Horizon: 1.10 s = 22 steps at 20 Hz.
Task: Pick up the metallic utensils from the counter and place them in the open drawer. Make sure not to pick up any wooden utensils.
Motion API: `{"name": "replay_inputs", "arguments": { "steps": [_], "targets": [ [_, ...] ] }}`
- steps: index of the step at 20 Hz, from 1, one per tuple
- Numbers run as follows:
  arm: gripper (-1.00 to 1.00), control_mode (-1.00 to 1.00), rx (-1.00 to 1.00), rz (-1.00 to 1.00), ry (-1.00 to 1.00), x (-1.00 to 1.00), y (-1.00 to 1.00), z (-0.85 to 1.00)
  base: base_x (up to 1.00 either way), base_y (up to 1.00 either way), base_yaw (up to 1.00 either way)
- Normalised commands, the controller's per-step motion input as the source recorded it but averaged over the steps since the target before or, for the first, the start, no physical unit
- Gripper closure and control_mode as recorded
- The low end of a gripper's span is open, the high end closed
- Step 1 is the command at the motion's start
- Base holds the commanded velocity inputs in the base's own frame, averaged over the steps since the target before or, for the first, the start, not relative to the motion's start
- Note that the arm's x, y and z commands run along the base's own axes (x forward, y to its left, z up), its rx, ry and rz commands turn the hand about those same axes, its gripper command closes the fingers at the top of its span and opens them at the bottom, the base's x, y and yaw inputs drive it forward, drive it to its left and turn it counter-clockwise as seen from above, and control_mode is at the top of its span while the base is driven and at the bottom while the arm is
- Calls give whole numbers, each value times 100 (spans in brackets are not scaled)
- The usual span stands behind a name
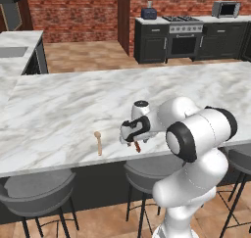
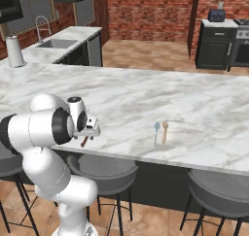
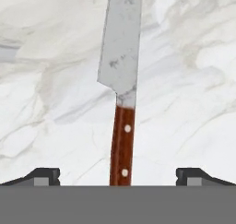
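A small knife lies on the white marble counter (image 1: pixel 59 109) near its front edge, blade (image 3: pixel 122 43) silver-grey, handle (image 3: pixel 122 149) reddish-brown. My gripper (image 3: pixel 118 177) hangs just over the handle end, open, one dark fingertip (image 3: pixel 44 176) on each side of it and nothing held. In the base views the hand (image 1: pixel 131 140) (image 2: pixel 86 134) covers most of the knife; only the handle (image 1: pixel 138 146) (image 2: pixel 85 142) pokes out. A light wooden spoon (image 1: pixel 98 142) (image 2: pixel 165 131) lies further along the edge, with a small grey-blue spoon (image 2: pixel 156 129) beside it. The open drawer is out of view.
Grey bar stools (image 1: pixel 37 188) (image 2: pixel 102 169) stand under the counter's front edge. Behind the island are a side worktop with a sink (image 2: pixel 56 43) and a metal jug (image 2: pixel 14 50), and black cabinets with a stove (image 1: pixel 184 36) against a brick wall.
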Motion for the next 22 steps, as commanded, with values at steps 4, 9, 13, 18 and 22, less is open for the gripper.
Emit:
{"name": "replay_inputs", "arguments": {
  "steps": [4,9,13,18,22],
  "targets": [
    [-100,-100,0,0,0,1,0,-27,0,0,0],
    [-100,-100,0,0,0,3,0,-36,0,0,0],
    [-100,-100,0,0,0,1,0,-44,0,0,0],
    [100,-100,0,0,0,2,5,-45,0,0,0],
    [100,-100,0,0,0,0,11,-34,0,0,0]
  ]
}}
